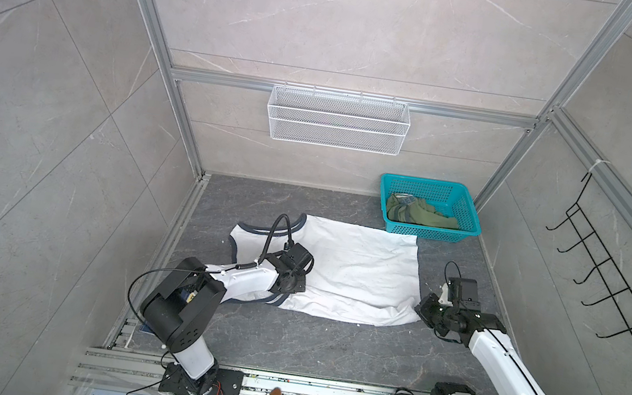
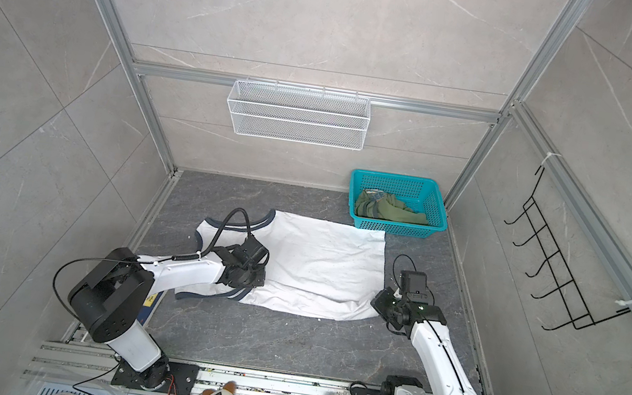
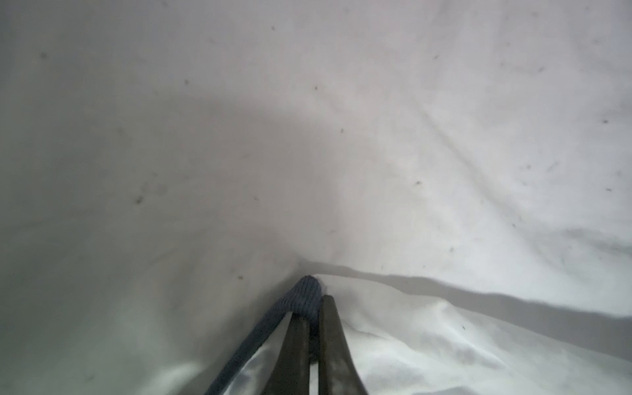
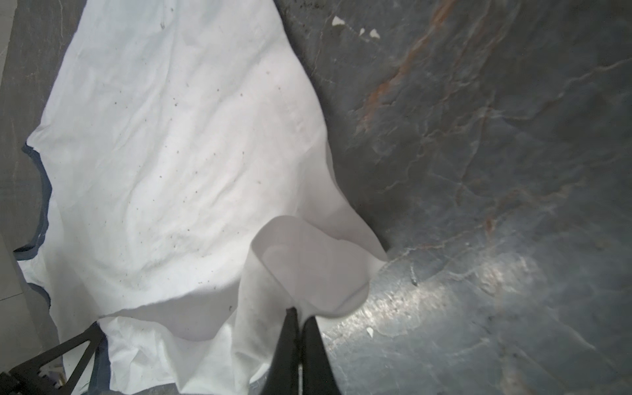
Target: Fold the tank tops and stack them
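Your left end effector (image 3: 313, 306) clamps the ribbed navy trim (image 3: 306, 290) of the white cloth tank top (image 1: 358, 271), hiding its chest, and your right end effector (image 4: 301, 313) pinches its limp hem (image 4: 307, 266).

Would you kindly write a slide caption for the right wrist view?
Right pincer shut on a lifted corner of the white tank top, spread on the dark table.

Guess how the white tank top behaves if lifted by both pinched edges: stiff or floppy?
Probably floppy: the white tank top curls over at the right gripper. Likely light: thin, wrinkled cloth. Pinched also by the left gripper, its middle would probably sag.
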